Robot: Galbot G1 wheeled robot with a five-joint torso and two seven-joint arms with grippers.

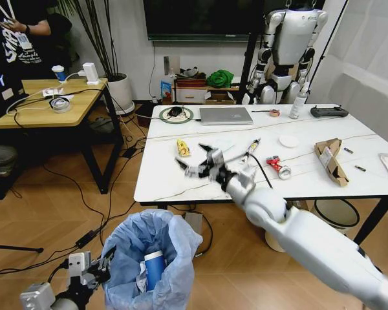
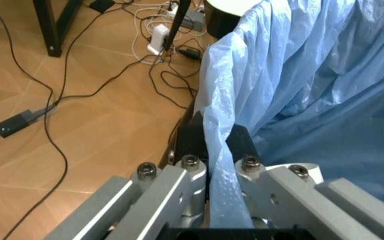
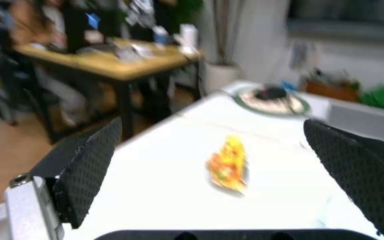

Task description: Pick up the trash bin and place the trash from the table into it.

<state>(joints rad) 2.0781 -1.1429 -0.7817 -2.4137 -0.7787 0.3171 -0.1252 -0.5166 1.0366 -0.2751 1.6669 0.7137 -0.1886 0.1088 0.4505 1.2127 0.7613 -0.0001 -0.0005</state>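
Head view: right gripper (image 1: 204,163) hangs over the table (image 1: 181,184) near its front edge, fingers spread, nothing between them. Yellow wrapper (image 1: 183,148) lies just beyond it and slightly off to its left side. Crushed red can (image 1: 278,166), white lid (image 1: 288,140) and torn cardboard (image 1: 330,159) sit farther off on its other side. Left gripper (image 1: 94,270) is low by the floor, holding the trash bin (image 1: 154,261) by the bag rim; a blue-white cup (image 1: 154,267) is already inside.

Left wrist view: jaws pinched together on a fold of the blue bag, not on the bin wall. Risk: thin film could slip or tear under load, dropping or tipping the bin.

Right wrist view: pads (image 3: 88,172) wide apart, wrapper (image 3: 228,162) dead ahead between them, flat on the marble. Risk: flat, light wrapper may slide away or get skimmed over if the fingers close too high.
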